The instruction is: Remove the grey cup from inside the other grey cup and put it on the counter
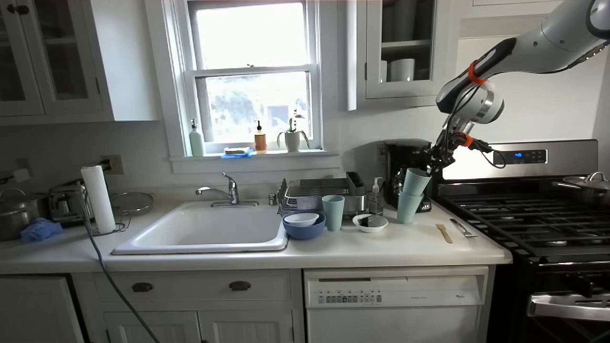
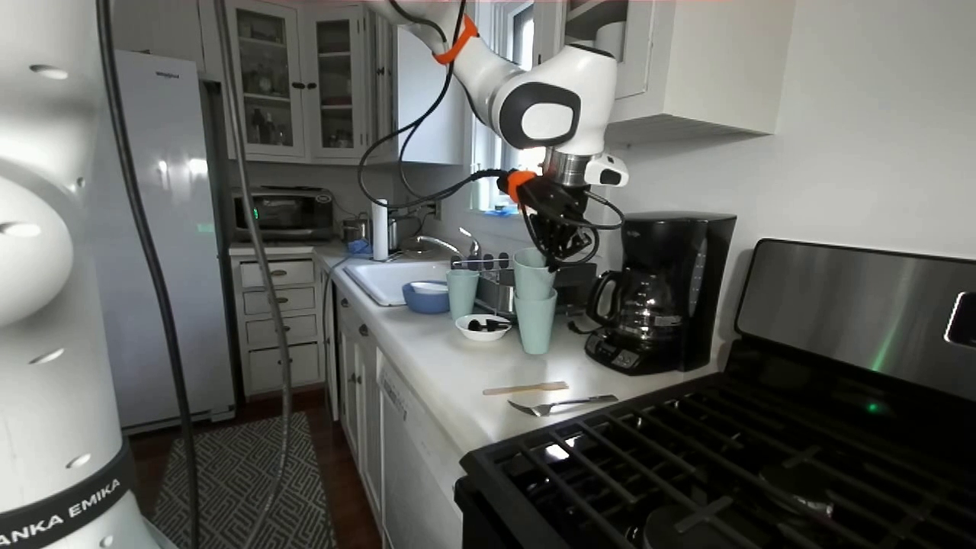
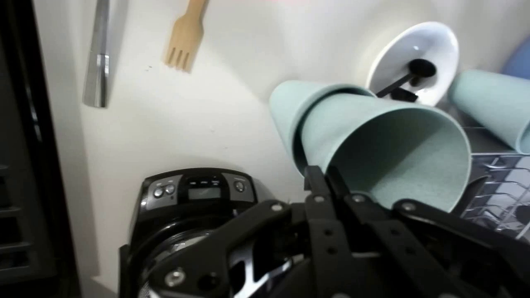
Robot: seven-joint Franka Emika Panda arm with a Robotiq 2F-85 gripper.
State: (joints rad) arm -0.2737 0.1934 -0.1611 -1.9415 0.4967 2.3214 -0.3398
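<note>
The pincer [image 3: 324, 171] has its fingers almost together, the rim of the upper cup [image 3: 385, 153] nipped in the gap: 1 finger lies outside the wall, 1 inside the mouth. This grey-green upper cup leans in the grip, mouth toward the pincer. Below it, farther from the pincer, is the lower cup [image 2: 535, 326]; in both exterior views much of the upper cup shows over the lower cup's rim, while its base seems to be within that rim. Whether the lower cup sits squarely on the counter [image 3: 165, 132] is hard to settle.

The step in hand, I judge, is parting the 2 cups. A pull along the upper cup's slant should serve best; a sideways drag could lever against the rim and tip the lower cup or carry it along. If they bind, a slight rocking during the rise may free them. The grip needs to be firm, as a smooth wall pinched at 1 spot can swivel.

For landing, the counter to the pincer's left in the wrist view, between the coffee maker [image 3: 198, 182] and the wooden fork [image 3: 186, 37], looks fair. Right the upper cup before touchdown, and let the fingers part only when its whole base is down.
</note>
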